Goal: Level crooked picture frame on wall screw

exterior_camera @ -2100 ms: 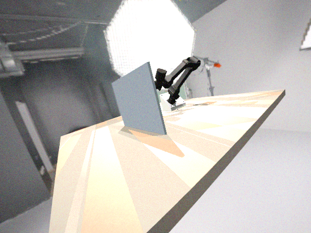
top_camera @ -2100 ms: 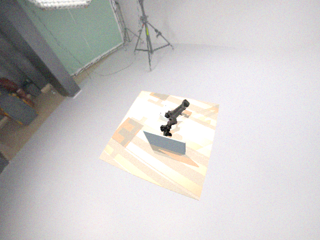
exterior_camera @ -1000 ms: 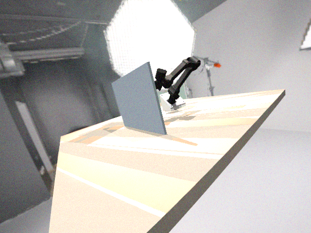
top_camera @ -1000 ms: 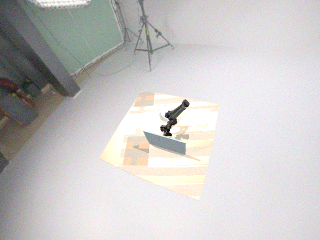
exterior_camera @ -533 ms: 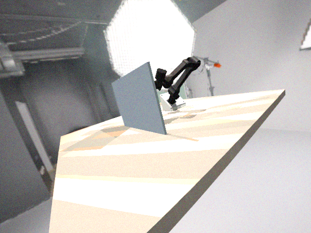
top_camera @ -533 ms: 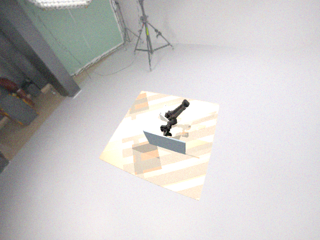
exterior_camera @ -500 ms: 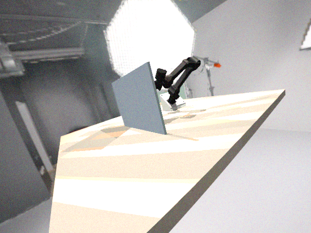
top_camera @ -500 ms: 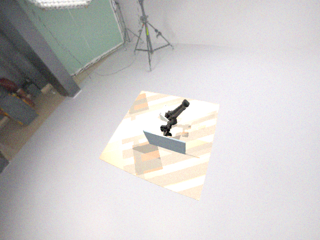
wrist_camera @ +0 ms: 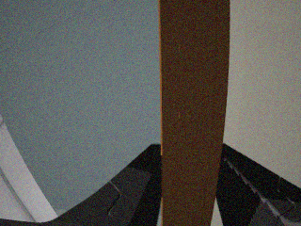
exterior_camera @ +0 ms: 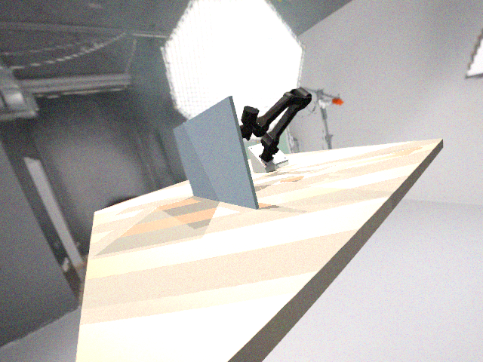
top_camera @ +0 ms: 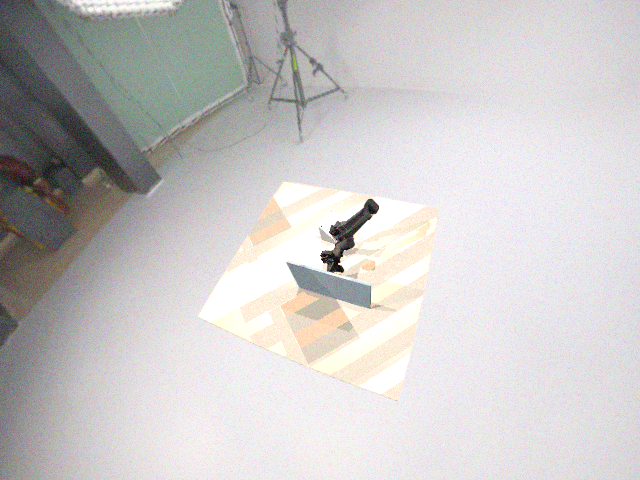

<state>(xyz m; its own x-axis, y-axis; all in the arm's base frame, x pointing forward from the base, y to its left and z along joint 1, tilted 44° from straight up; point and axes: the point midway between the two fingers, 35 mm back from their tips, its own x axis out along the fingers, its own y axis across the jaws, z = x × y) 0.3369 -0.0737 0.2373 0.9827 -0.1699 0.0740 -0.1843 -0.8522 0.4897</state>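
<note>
The wall panel (top_camera: pixel 336 288) (exterior_camera: pixel 218 155) (wrist_camera: pixel 80 85) is blue-grey and stands upright; the top and exterior views look at its back. The picture frame (wrist_camera: pixel 195 71) shows only in the wrist view, as a dark brown bar running top to bottom, with the panel to its left and a plain beige area to its right. My gripper (wrist_camera: pixel 187 154) is shut on this bar, one black finger on each side. In the top and exterior views the fingertips are hidden at or behind the panel. The screw, the notched strip and the frame's tilt cannot be seen.
The wooden table top (top_camera: pixel 382 361) (exterior_camera: pixel 195 288) carries the panel and the arm's white base (top_camera: pixel 326 233) (exterior_camera: pixel 259 165). The black arm (top_camera: pixel 356 221) (exterior_camera: pixel 284 112) rises from the base and bends toward the panel. A pale curved strip (wrist_camera: pixel 21 174) is at the lower left of the wrist view.
</note>
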